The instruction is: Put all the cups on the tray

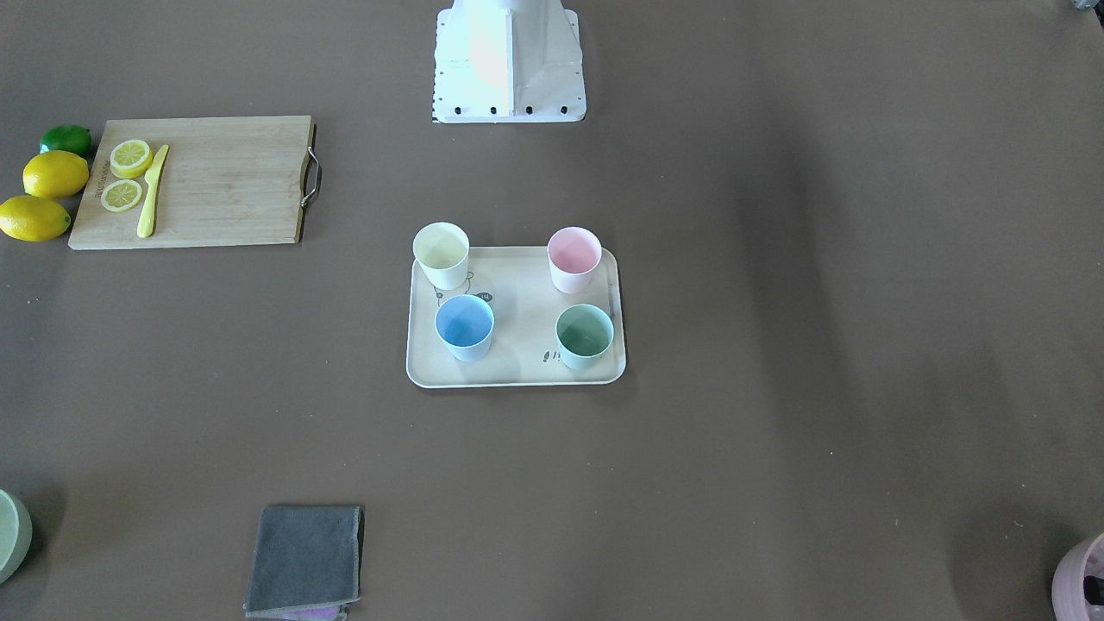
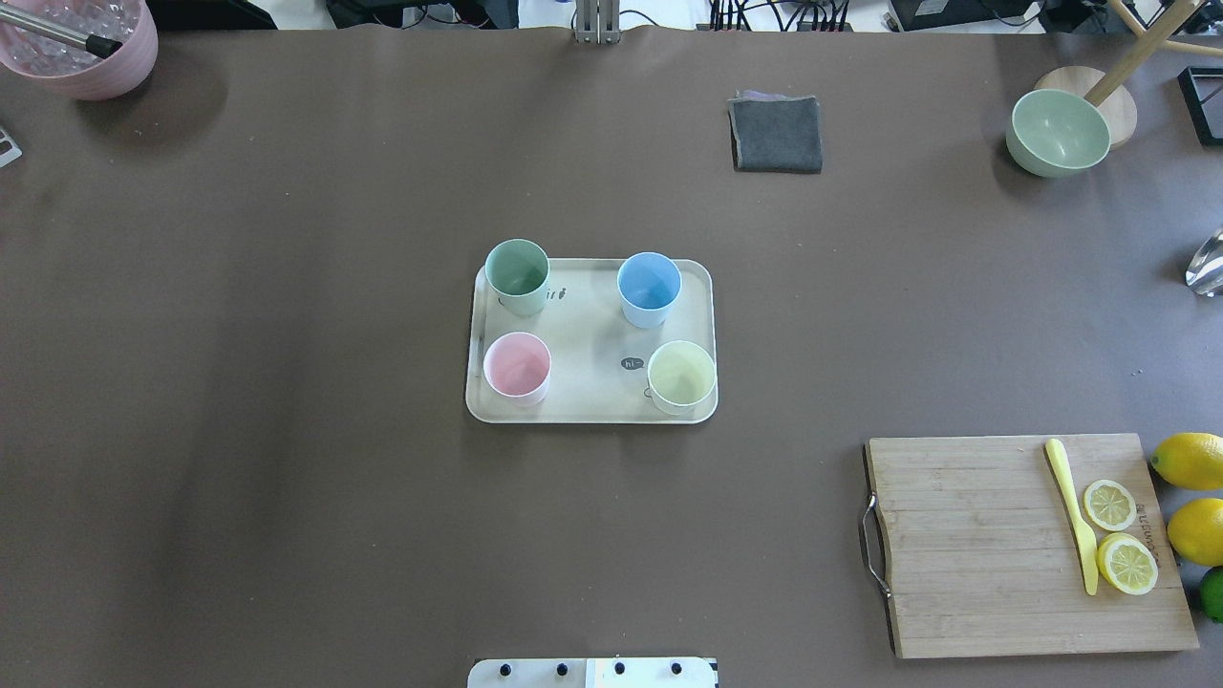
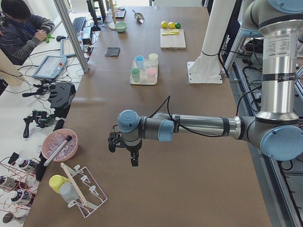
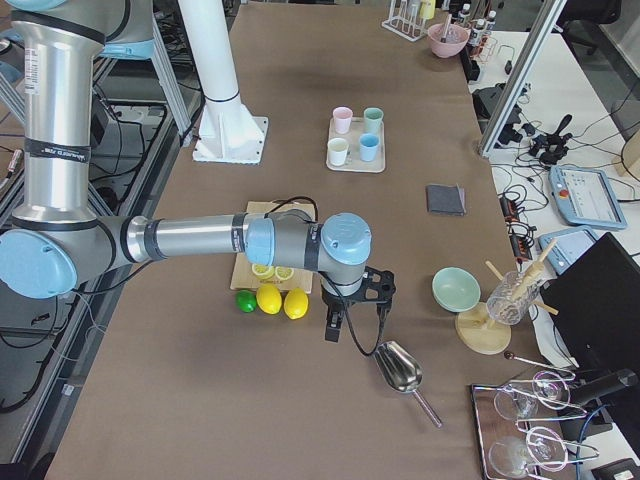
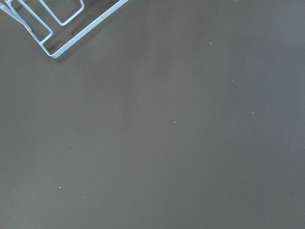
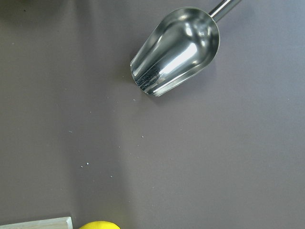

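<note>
The cream tray (image 2: 588, 330) lies at the table's middle. Four cups stand upright on it: mint green (image 2: 517, 270), light blue (image 2: 649, 284), pink (image 2: 517, 366) and pale yellow (image 2: 681, 375). The tray (image 1: 517, 349) and cups also show in the front-facing view. My left gripper (image 3: 128, 153) hangs over bare table far from the tray, near the table's left end. My right gripper (image 4: 338, 318) hangs near the right end, beside the lemons. Both show only in the side views, and they are open. Neither visibly holds anything.
A wooden cutting board (image 2: 975, 545) with lemon slices and a yellow knife (image 2: 1072, 511) lies front right, with lemons (image 2: 1190, 461) beside it. A grey cloth (image 2: 776, 134), a sage bowl (image 2: 1059, 131) and a pink container (image 2: 91, 53) stand at the far side. A metal scoop (image 6: 178, 50) and a wire rack (image 5: 62, 28) show below the wrists.
</note>
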